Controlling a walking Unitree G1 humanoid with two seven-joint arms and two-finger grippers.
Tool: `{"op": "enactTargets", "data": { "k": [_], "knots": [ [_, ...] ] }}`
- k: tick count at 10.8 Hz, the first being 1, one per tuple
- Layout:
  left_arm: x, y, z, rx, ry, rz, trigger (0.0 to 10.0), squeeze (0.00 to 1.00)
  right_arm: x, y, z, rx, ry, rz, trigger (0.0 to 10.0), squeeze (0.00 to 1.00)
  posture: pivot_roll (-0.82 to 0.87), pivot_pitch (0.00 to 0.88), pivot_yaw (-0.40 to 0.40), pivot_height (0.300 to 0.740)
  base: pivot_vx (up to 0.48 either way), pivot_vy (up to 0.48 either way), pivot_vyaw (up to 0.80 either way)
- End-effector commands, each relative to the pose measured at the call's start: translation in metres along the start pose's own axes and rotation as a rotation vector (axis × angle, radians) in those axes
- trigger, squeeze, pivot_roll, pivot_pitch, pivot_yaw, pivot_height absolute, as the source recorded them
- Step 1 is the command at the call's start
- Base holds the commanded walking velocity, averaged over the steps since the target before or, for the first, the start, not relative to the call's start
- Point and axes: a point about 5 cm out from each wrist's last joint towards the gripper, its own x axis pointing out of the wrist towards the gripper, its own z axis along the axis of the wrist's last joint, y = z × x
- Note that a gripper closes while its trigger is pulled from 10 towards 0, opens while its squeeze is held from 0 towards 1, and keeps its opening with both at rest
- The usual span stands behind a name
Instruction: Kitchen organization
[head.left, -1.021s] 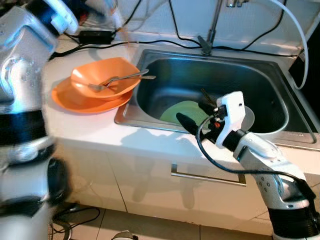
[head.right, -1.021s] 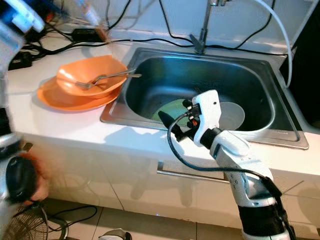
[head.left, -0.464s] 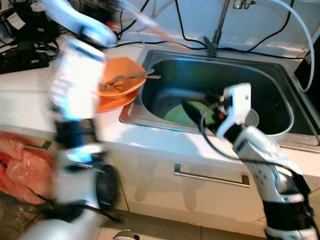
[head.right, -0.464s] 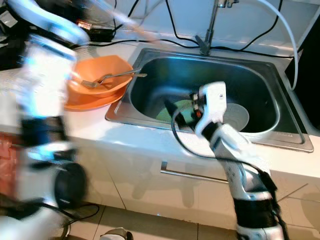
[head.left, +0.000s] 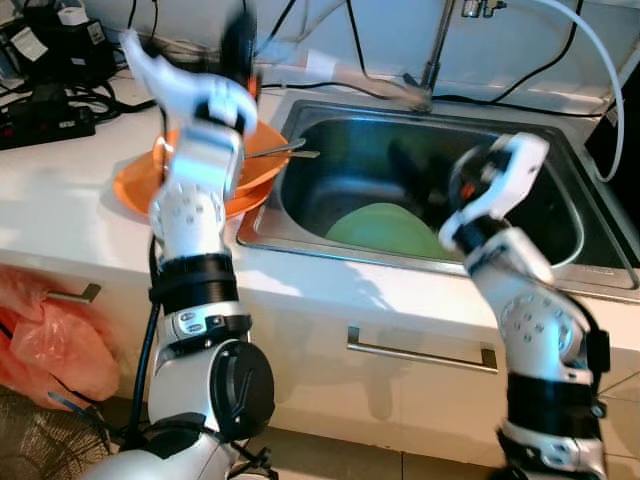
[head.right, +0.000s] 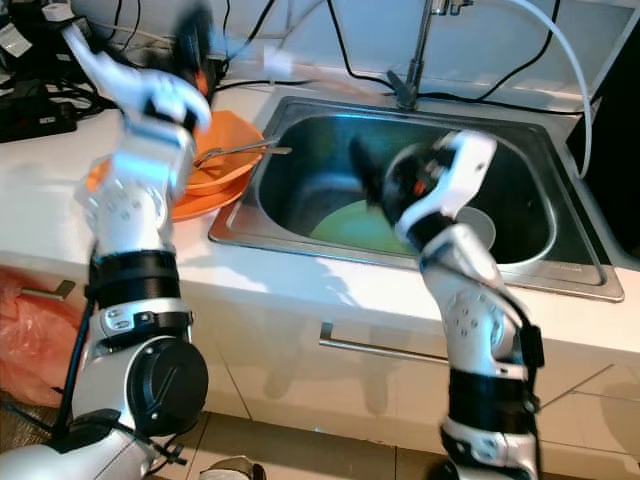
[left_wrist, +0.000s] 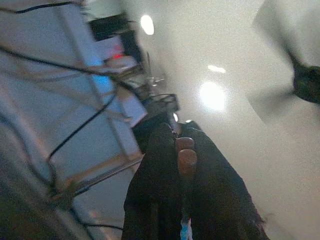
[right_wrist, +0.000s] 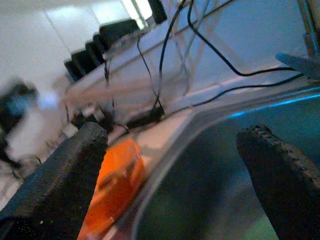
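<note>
Left gripper (left_wrist: 184, 150) fingers (left_wrist: 160, 165) closed on a thin wooden-handled tool, pointing up toward pale ceiling with bright lights (left_wrist: 214, 95). Black cables (left_wrist: 75, 132) cross white wall beside. Dark blurred shape (left_wrist: 306, 82) at frame edge.

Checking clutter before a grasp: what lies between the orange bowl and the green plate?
In the eye views, the fork juts from the orange bowl over the sink rim; past that, bare steel wall down to the green plate.

Both arms blur; the right arm hides part of the green plate (head.left: 385, 225).
</note>
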Motion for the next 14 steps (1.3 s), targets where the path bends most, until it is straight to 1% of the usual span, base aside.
{"op": "enactTargets", "data": {
  "k": [1,3,5,6,9,11,12,14],
  "knots": [
    [-0.007,0.011,-0.023,-0.083,0.031,0.050,0.0,0.00,0.002,-0.002,0.003,0.049,-0.015,-0.015,10.0,0.00,0.08,0.008,0.016,0.740,0.000,0.000,0.00],
    [-0.014,0.023,-0.042,-0.117,0.077,0.096,0.0,0.00,0.009,0.004,0.009,0.119,-0.053,0.001,10.0,0.00,0.08,0.011,0.015,0.740,0.000,0.000,0.00],
    [-0.015,0.026,-0.053,-0.165,0.098,0.119,0.0,0.00,0.011,0.008,0.008,0.147,-0.044,0.005,10.0,0.00,0.07,0.013,0.016,0.740,0.000,0.000,0.00],
    [-0.016,0.029,-0.060,-0.207,0.097,0.148,0.0,0.00,0.013,0.009,0.007,0.172,-0.041,0.005,10.0,0.00,0.07,0.013,0.018,0.740,0.000,0.000,0.00],
    [-0.014,0.028,-0.069,-0.270,0.098,0.157,0.0,0.00,0.017,0.015,0.002,0.238,-0.035,0.012,10.0,0.00,0.07,0.015,0.020,0.740,0.000,0.000,0.00],
    [-0.013,0.032,-0.069,-0.292,0.081,0.175,0.0,0.00,0.019,0.017,0.001,0.259,-0.034,0.016,10.0,0.00,0.07,0.016,0.020,0.740,0.000,0.000,0.00],
    [-0.013,0.031,-0.071,-0.297,0.088,0.173,0.0,0.00,0.021,0.018,0.000,0.270,-0.038,0.017,10.0,0.00,0.07,0.017,0.021,0.740,0.000,0.000,0.00],
    [-0.013,0.027,-0.082,-0.316,0.115,0.167,0.0,0.00,0.027,0.018,0.003,0.363,-0.083,0.026,10.0,0.00,0.07,0.019,0.022,0.740,0.000,0.000,0.00]
  ]
}}
